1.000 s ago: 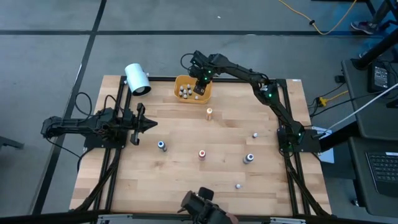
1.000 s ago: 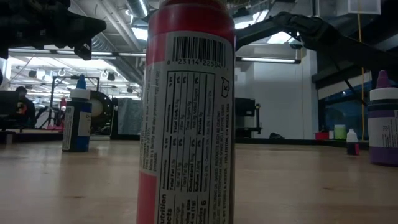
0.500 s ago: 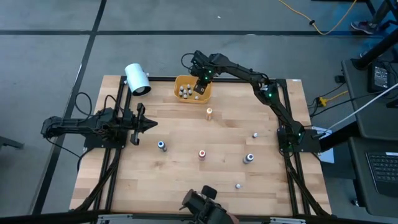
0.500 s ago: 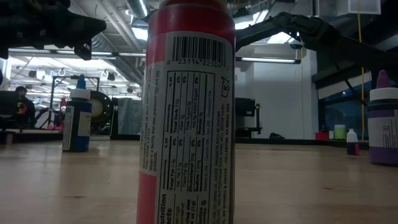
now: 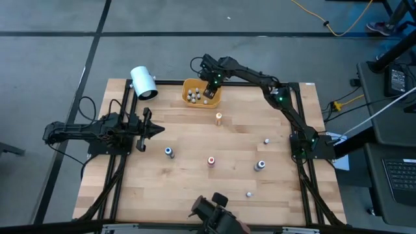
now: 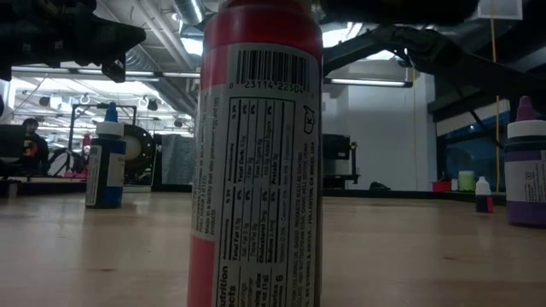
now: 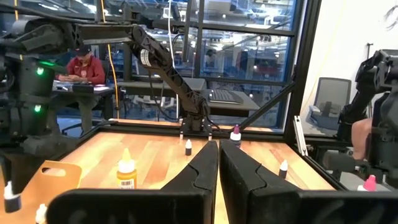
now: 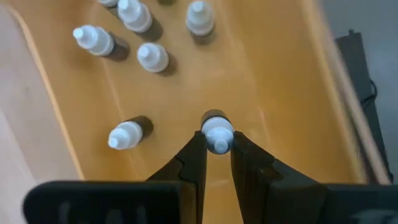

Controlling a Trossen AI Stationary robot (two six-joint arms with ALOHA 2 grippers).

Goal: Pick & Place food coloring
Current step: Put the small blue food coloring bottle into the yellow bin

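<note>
While the right end effector [image 8: 216, 144] hangs over the yellow-orange bin [image 5: 201, 92] at the far edge of the bench [image 5: 188, 182], its two fingers pinch a white-capped dropper bottle [image 8: 216, 132] just under the cap. That bottle stands upright, long axis vertical, nozzle pointing straight up at the wrist camera, its base low in the bin, whether touching the floor cannot be told. A bottle this small should be very light, with a stiff, smooth plastic body that could slip or twist in the grip; the narrow neck below the cap looks like the surest place to hold. Around it in the bin stand at least six more white-capped bottles [image 8: 129, 134], upright or slightly leaning. Out on the bench, loose bottles stand upright and well apart: an orange one [image 5: 219, 117] just in front of the bin, a blue-capped one [image 5: 168, 152], a red one [image 5: 211, 160], and three more toward the right. Beside the bin, a white cylinder [image 5: 143, 82] lies on its side. At the bench's left edge waits the left end effector [image 5: 154, 130], fingers closed together and empty.
</note>
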